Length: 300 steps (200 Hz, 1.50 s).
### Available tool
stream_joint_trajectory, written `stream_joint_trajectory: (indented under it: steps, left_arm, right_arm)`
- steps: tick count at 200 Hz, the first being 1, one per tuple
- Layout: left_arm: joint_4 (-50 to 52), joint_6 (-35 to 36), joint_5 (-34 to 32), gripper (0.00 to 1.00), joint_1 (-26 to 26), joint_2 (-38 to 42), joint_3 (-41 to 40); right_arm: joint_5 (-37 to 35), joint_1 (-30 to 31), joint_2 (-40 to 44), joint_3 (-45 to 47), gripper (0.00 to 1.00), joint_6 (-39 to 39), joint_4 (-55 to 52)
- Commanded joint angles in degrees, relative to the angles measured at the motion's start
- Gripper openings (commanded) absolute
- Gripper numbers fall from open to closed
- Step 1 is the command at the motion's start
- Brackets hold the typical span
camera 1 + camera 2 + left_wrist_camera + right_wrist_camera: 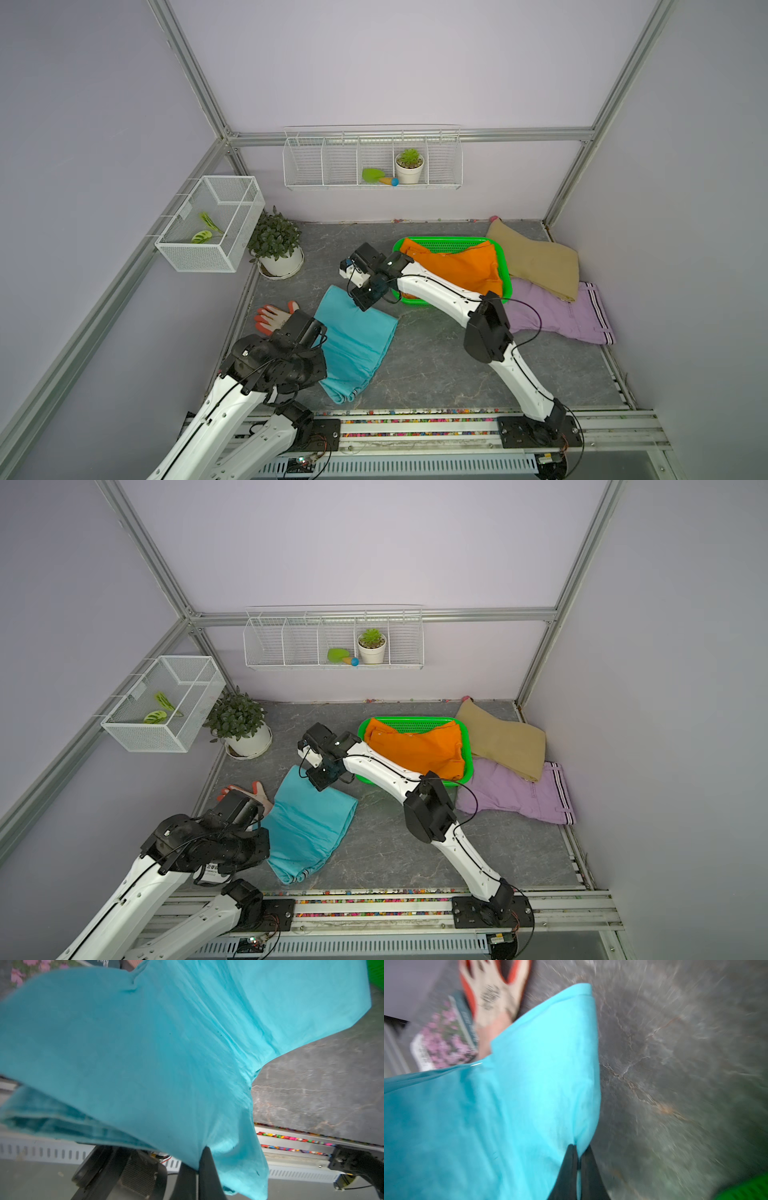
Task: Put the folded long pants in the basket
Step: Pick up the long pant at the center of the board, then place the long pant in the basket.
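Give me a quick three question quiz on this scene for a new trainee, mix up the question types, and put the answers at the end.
1. True or false: the left end effector and the right end effector are both shut on the teal pants.
2. What lies in the green basket? A: teal pants. B: orange pants. C: work glove.
3. Fill in: the tan pants lie partly on top of the ___ pants.

Key: 1 true; 2 B; 3 lilac pants.
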<state>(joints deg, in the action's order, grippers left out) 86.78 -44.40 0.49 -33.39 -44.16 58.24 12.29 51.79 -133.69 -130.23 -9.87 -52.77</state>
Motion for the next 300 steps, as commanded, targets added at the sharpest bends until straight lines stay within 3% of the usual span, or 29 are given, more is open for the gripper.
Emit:
stream_joint_trajectory:
  steps: [1, 58, 82, 124, 153, 198, 300]
  left_arm:
    - [-4.3, 0.7, -0.2, 0.00, 0.3, 0.3, 4.3]
    - [-8.5, 5.5, -1.3, 0.00, 0.2, -5.7, 16.6]
    - [-13.0, 9.3, 1.8, 0.00, 0.3, -13.0, 21.5]
    - [-20.1, 14.9, 2.6, 0.00, 1.1, -26.9, 31.0]
    - [-26.7, 17.7, 9.9, 0.00, 4.9, -35.9, 35.2]
    - [-32.4, 20.5, 14.6, 0.00, 7.1, -50.3, 44.5]
    - [-29.2, 20.8, 27.5, 0.00, 9.4, -80.9, 67.8]
  right_arm:
    - [0.0, -2.0, 9.4, 5.3, 0.00, -1.2, 2.0]
    - [-1.4, -10.3, 27.8, 21.8, 0.00, -3.8, 4.3]
    - [-5.8, -15.1, 33.4, 27.3, 0.00, -4.7, 5.0]
    - [-4.1, -26.8, 40.6, 35.8, 0.00, -7.1, 5.8]
    - [-4.0, -34.1, 43.9, 40.7, 0.00, -8.6, 7.3]
    - [-3.3, -42.6, 44.1, 43.6, 0.00, -11.1, 9.1]
    - [-5.3, -49.0, 34.5, 37.3, 0.00, -9.1, 4.5]
